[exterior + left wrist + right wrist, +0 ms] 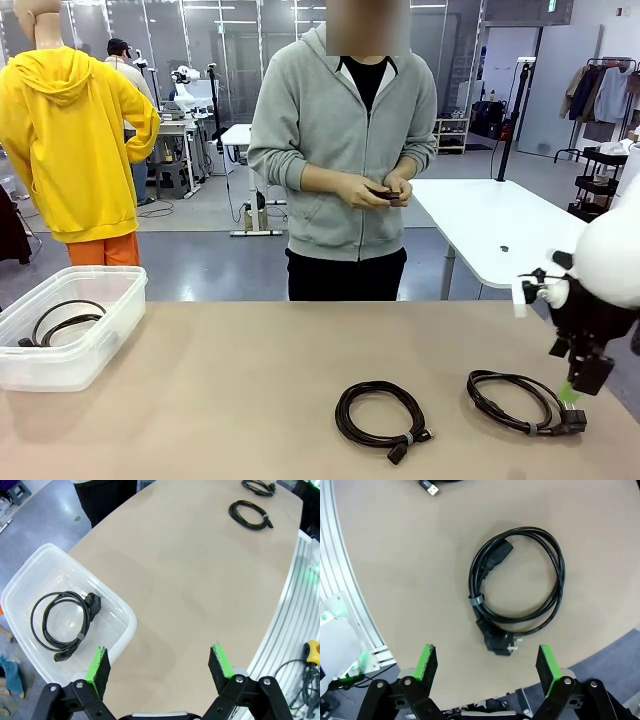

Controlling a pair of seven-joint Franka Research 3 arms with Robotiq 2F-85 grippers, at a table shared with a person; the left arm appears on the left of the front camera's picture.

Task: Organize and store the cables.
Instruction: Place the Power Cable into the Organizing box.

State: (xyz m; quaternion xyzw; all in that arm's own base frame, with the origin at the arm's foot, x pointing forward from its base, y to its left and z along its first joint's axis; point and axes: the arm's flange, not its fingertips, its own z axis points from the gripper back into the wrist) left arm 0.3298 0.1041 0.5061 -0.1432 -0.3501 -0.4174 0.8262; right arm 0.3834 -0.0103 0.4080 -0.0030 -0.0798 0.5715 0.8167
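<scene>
Right pincer point(486, 650) spread wide over edge-side cable point(476, 600).

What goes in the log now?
bin: one cable | table: middle cable, right cable | right gripper: open above right cable | left gripper: open

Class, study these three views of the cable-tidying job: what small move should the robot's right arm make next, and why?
Probably lower the right gripper onto the coiled black cable with the pale band beneath it. Its jaws stand open and empty over that coil, which lies on the tan table, while another black coil already sits in the clear plastic bin.
</scene>
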